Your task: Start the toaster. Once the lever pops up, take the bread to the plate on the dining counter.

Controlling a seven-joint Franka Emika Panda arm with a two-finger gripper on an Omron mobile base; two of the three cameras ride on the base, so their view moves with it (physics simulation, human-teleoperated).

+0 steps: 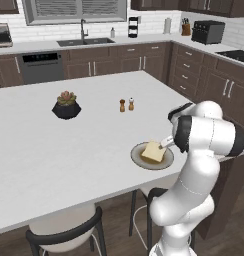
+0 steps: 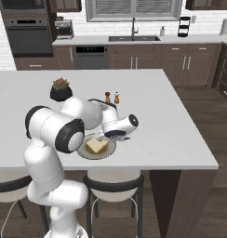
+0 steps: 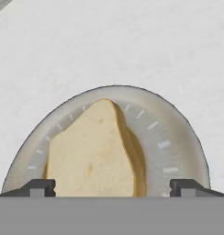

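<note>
From where I sit, the job looks all but finished. The bread [image 3: 93, 153] lies on the plate [image 3: 171, 137], and the plate rests on the white tabletop [image 1: 69, 150] of the dining island, near its front edge, just above a stool. I judge that the toasting and the carry are both done; what I see left is only to lift the arm clear.

My end effector [image 3: 113, 187] hangs just over the plate with its two fingertips [image 3: 38, 187] spread wide, one on each side of the slice, with a gap only between the right one and the bread. It has hold of nothing.

In the hand view the slice's long axis runs from the bottom edge up to a rounded, narrower end that points away from the camera and a little to the right. Its right edge casts a shadow onto the plate, so I take that side to be slightly raised or thick. In the left base view the bread [image 1: 154, 151] sits roughly centred on the plate [image 1: 139, 156].
</note>
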